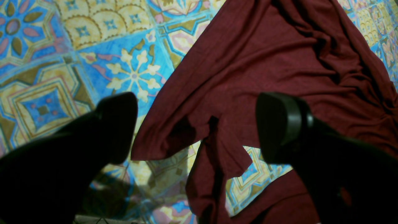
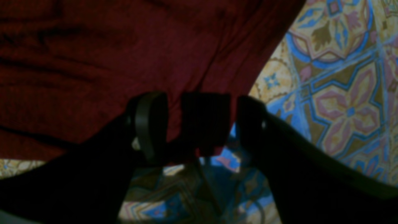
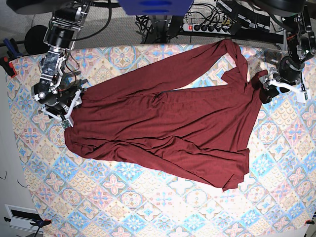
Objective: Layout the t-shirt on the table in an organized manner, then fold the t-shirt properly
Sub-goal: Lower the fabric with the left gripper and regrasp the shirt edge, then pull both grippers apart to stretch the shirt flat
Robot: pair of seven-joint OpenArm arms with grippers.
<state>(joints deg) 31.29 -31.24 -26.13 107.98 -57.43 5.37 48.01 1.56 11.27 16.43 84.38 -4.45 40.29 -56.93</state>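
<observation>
The dark maroon t-shirt [image 3: 168, 123] lies spread and wrinkled across the patterned table [image 3: 123, 207], one long sleeve reaching toward the far right corner. My left gripper [image 3: 264, 91] hovers at the shirt's right edge. In its wrist view the left gripper [image 1: 199, 127] stands wide open above a loose edge of the t-shirt [image 1: 264, 56], nothing pinched. My right gripper [image 3: 69, 106] is at the shirt's left edge. Up close, the right gripper [image 2: 202, 124] is open, with the edge of the t-shirt [image 2: 108, 62] below its fingers and nothing between them.
A blue object shows at the table's far edge. Bare patterned table [image 1: 46, 46] shows left of the shirt's edge in the left wrist view, and bare table [image 2: 342, 93] to the right in the right wrist view.
</observation>
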